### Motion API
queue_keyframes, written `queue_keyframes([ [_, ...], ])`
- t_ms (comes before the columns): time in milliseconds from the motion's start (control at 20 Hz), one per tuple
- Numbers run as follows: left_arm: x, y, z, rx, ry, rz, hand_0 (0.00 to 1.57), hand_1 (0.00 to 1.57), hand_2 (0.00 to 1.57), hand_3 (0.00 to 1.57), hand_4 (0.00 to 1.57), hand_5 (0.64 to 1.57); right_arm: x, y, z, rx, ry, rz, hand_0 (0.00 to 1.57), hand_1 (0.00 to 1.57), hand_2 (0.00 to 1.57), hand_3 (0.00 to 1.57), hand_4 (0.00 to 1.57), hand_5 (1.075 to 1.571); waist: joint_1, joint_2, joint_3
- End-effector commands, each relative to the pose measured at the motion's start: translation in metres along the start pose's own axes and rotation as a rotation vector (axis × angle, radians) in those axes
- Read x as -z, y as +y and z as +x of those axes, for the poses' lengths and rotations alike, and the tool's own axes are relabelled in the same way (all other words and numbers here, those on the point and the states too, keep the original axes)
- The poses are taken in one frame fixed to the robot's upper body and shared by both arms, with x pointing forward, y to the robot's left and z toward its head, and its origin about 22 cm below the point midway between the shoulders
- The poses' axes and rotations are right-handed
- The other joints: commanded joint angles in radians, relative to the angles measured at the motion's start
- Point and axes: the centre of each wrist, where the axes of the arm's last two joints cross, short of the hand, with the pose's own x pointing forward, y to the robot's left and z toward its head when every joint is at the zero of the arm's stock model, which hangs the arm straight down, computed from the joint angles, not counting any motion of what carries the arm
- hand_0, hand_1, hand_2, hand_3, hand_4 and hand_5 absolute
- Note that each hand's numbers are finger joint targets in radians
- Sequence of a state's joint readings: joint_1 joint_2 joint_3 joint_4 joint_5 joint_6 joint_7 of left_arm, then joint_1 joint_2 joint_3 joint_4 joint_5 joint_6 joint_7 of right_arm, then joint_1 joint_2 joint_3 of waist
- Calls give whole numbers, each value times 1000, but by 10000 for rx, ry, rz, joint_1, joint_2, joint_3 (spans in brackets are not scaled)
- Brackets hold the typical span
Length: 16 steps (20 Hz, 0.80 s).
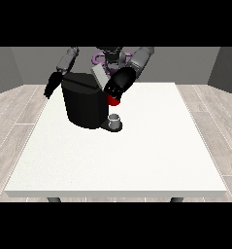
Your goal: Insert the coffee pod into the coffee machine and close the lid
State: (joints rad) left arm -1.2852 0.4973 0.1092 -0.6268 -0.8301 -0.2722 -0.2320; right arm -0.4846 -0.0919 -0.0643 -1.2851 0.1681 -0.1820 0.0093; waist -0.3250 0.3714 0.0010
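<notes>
A black coffee machine (83, 104) stands on the white table (137, 155), left of centre near the back. Its grey lid (99, 75) is tilted up at the top. The hand at the view's right (119, 83) hovers over the machine's front right corner, just beside the raised lid. Right under this hand is a red thing at the machine (114, 101). A small grey thing (115, 119) stands upright on the machine's dark base, below the red thing. The hand at the view's left (51, 85) hangs with relaxed fingers beyond the machine's left side, holding nothing.
The robot's torso (110, 57) is behind the machine at the table's far edge. The table spreads wide towards the camera and to the right of the machine. Wooden floor surrounds it.
</notes>
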Motion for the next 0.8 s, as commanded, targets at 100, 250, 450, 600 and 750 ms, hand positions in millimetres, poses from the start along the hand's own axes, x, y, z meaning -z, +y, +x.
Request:
queue_keyframes([
  [100, -5, 28, -2, 813, -328, 900, 1222, 1222, 1174, 886, 0, 1571, 13, -5, 18, 20, -573, -125, 0, 0, 0, 0, 0, 1571, -84, 610, -9],
  [250, -11, 29, -12, 1243, -336, 871, 1044, 1044, 1049, 744, 0, 1571, 6, 10, 19, -136, -372, -35, 0, 0, 0, 0, 218, 1571, -92, 605, -13],
  [450, -2, 35, 9, 1562, -614, 1155, 742, 742, 871, 653, 0, 1571, 9, 15, 15, -167, -572, -209, 0, 0, 0, 0, 185, 1571, 5, 730, -7],
  [600, -10, 12, -14, 1652, 150, 744, 0, 0, 668, 537, 0, 1571, -5, 4, -5, -148, 87, 102, 0, 0, 0, 0, 112, 1571, -116, 195, -7],
  [750, -10, 18, -15, 1905, 166, 1029, 0, 0, 587, 459, 0, 1571, 0, 12, 7, -250, -227, -126, 0, 0, 0, 0, 207, 1571, -66, 476, -9],
])
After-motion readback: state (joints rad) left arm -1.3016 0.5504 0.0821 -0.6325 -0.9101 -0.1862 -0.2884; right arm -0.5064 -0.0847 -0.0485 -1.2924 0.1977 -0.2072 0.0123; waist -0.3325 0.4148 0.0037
